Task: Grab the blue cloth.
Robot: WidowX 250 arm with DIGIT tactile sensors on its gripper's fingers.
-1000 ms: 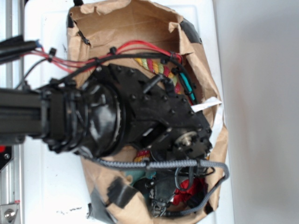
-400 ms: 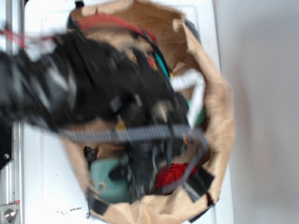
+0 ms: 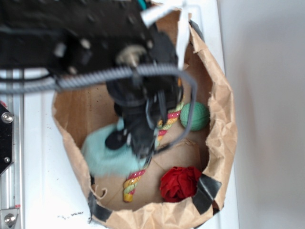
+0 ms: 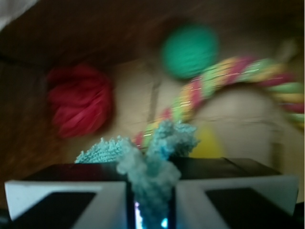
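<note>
Exterior view's blurry: brown paper bag [image 3: 220, 138] on a white table [image 3: 47, 191]. Gripper [image 4: 151, 200] is clamped on the blue cloth [image 4: 152, 160], arm hiding some.

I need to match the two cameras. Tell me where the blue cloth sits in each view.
Exterior: the blue cloth lies at lower left inside the paper bag, partly under the gripper.
Wrist: bottom centre, a tuft pinched between the fingers.
Shared landmark: the green ball.
</note>
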